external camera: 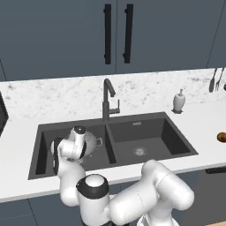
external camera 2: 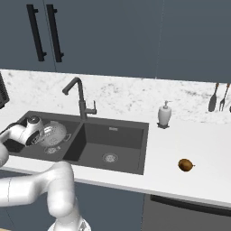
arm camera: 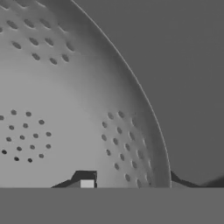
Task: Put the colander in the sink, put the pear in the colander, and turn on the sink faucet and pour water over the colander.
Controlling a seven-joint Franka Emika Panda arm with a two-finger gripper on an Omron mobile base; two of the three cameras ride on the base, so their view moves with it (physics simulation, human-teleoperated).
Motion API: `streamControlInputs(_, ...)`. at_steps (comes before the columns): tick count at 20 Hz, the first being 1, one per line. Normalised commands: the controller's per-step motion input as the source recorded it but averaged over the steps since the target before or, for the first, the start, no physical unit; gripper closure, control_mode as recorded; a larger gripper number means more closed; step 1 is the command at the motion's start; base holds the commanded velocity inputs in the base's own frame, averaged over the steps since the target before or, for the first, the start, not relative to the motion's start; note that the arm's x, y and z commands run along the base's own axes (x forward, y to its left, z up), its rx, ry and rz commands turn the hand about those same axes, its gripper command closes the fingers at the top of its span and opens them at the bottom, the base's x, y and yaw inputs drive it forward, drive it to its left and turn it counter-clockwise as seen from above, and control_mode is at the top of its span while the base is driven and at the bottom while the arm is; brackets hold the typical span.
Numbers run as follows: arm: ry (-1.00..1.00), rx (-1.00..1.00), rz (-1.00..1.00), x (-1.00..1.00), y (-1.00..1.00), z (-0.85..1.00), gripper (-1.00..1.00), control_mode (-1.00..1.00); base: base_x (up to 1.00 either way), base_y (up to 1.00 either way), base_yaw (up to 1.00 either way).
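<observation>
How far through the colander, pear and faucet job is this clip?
Done: the colander sits in the sink's left basin. In hand: the claw is at its rim; I can't tell whether it has let go. Left: the pear lies on the counter, and the faucet runs no water.

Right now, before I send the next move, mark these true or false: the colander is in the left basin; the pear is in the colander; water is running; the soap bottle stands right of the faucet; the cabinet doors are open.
1. The colander sits in the left basin of the sink. True.
2. The pear is in the colander. False: it lies on the counter, right of the sink.
3. Water runs from the faucet. False: no stream is visible.
4. The soap bottle stands right of the faucet. True.
5. The cabinet doors are open. False: they are shut.
</observation>
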Motion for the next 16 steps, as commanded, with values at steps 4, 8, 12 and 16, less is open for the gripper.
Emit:
streamControlInputs(4,0.31,0.00,-0.23,-0.25,0.00,-0.01,1.00,-1.00,0.00,0.00,0.00)
streamControlInputs(8,0.25,0.00,-0.27,-0.43,-0.03,-0.18,1.00,-1.00,0.00,0.00,0.00)
streamControlInputs(12,0.10,0.00,-0.25,-0.04,0.18,-0.48,1.00,-1.00,0.00,0.00,0.00)
streamControlInputs(16,0.00,0.00,-0.21,0.01,0.34,-0.43,1.00,-1.00,0.00,0.00,0.00)
